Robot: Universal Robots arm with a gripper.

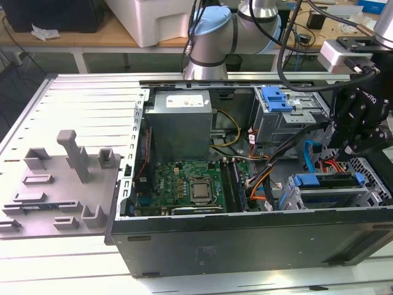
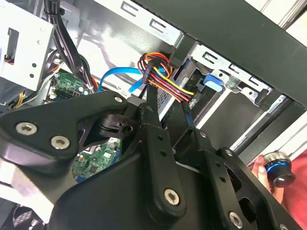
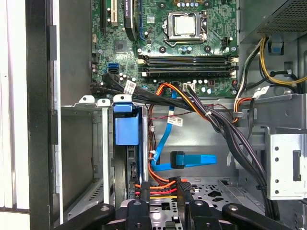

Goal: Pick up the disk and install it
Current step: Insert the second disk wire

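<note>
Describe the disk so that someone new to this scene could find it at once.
Start at the open computer case and go to its front corner at the exterior view's right, below the black claw. The disk stands on edge in a grey bay there, marked by its blue plastic rail; the nearby blue-handled cage sits farther back.

Disk: flat drive in a blue plastic carrier rail, seated on edge in the grey bay at the front corner of the open case, toward the exterior view's right. In the first wrist view its blue rail end stands up between the bay's metal walls. Label not visible.
</note>
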